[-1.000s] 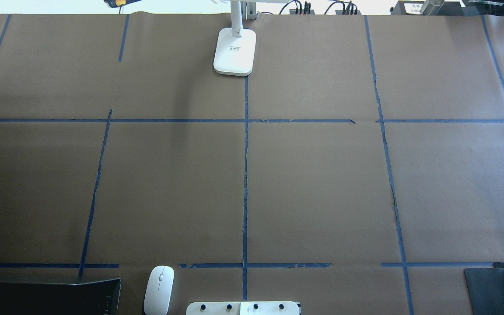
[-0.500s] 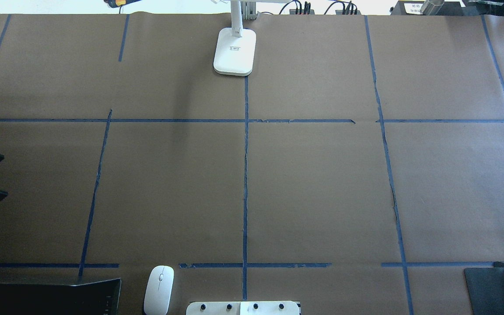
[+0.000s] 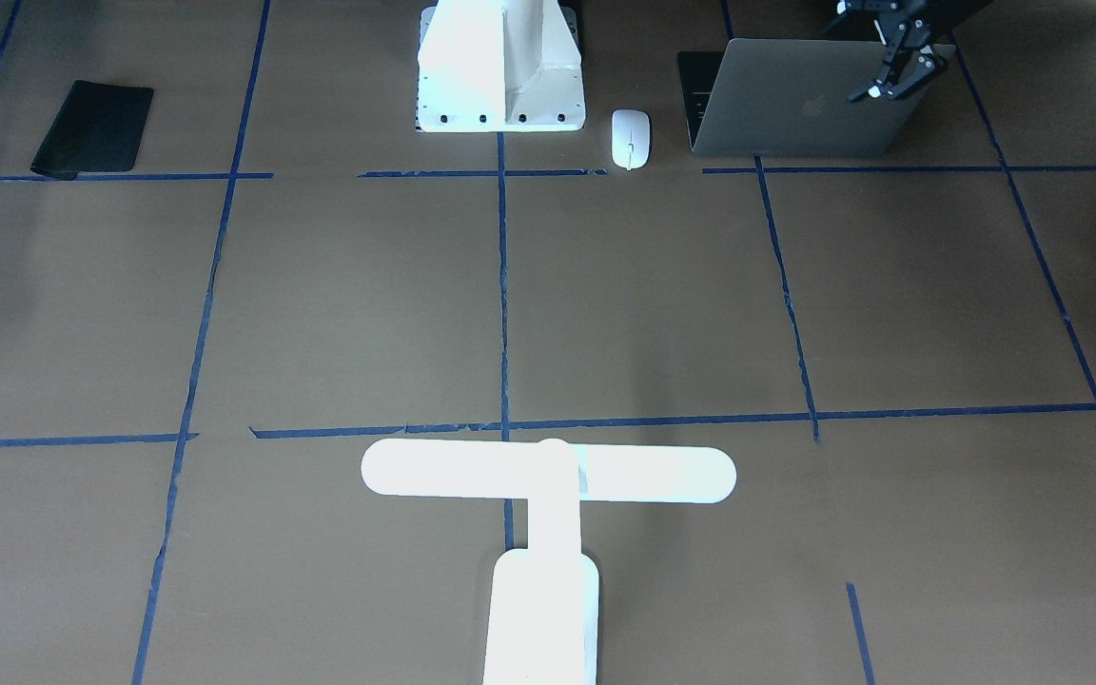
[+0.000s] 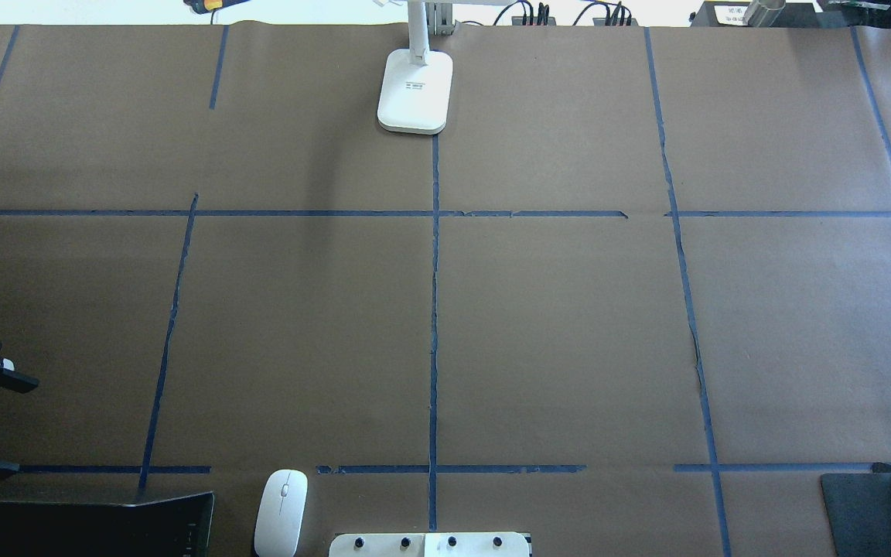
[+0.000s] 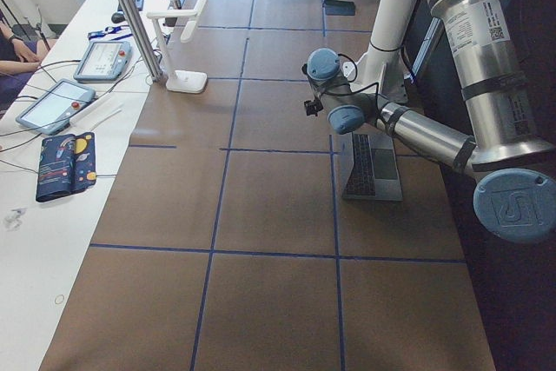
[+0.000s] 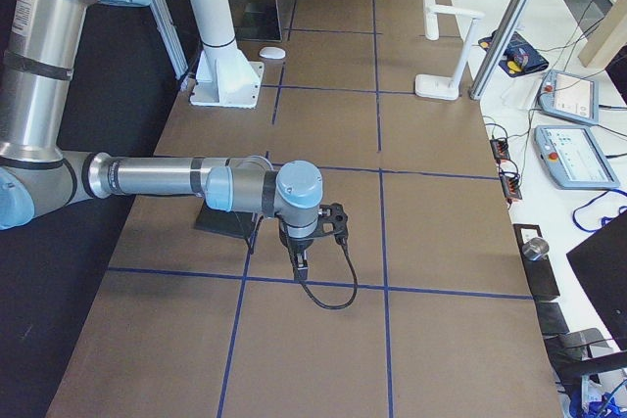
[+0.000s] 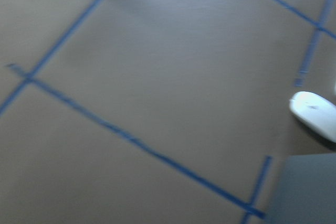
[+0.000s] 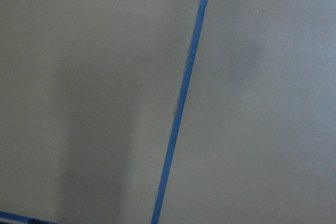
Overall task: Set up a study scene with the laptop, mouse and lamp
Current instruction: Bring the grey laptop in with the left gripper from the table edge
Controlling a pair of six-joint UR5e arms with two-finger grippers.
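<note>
While both arms sit over it, the table (image 4: 554, 325), brown paper with a blue tape grid, fills the overhead view. Left arm (image 5: 486, 67) is large at the right of the left-side view. Right arm (image 6: 147, 178) reaches in from the left of the right-side view.

Laptop (image 3: 795, 105) is in the upper right of the front-facing view, open, with the grey lid back and its logo facing the camera. In the overhead view it is dark in the lower left corner (image 4: 82, 522).

Lamp (image 3: 548, 476) is at bottom centre of the front-facing view, its bar head lying crosswise over the arm. Its base (image 4: 414, 89) sits at top centre of the overhead view, well apart from the laptop.

White pedestal (image 3: 500, 67) is at top centre of the front-facing view. Black mat (image 3: 91, 128) lies flat in the upper left.

Mouse (image 3: 631, 138) lies on the paper between pedestal and laptop, touching neither. It shows at bottom of the overhead view (image 4: 281, 512) and blurred at the right edge of the left wrist view (image 7: 315, 114).

Left gripper (image 4: 16, 424) is at the left edge of the overhead view with its fingers spread wide and nothing between them. In the front-facing view (image 3: 902, 76) it overlaps the lid's upper right, and contact can't be told.

Right gripper (image 6: 299, 256) points down over bare paper at lower centre of the right-side view. Its fingers are spread wide.
</note>
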